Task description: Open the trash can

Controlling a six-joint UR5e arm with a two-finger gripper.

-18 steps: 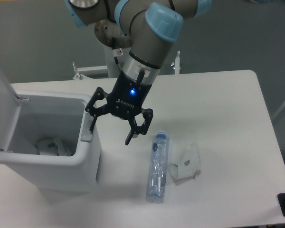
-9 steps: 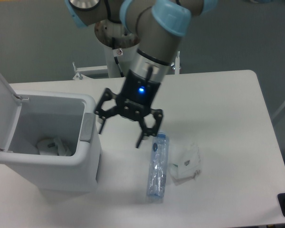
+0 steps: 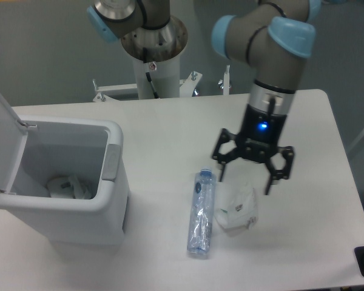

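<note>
Overhead, the black two-finger hand (image 3: 249, 176) hung with its fingers spread wide and nothing between them, directly above a crumpled white paper wad (image 3: 236, 210) and just beside a clear plastic bottle (image 3: 201, 213) lying flat on the white counter (image 3: 303, 121). Well apart, at the left edge, stood the large boxy white plastic trash can (image 3: 67, 209), its flat lid (image 3: 1, 130) already raised. Any careless descent risked jamming a fingertip into the wad or rolling the bottle.

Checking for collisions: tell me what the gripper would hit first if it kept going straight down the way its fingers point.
Probably the crumpled white wrapper: the open gripper hangs fingers-down just above it. Its height is unclear; otherwise it meets the table.
</note>
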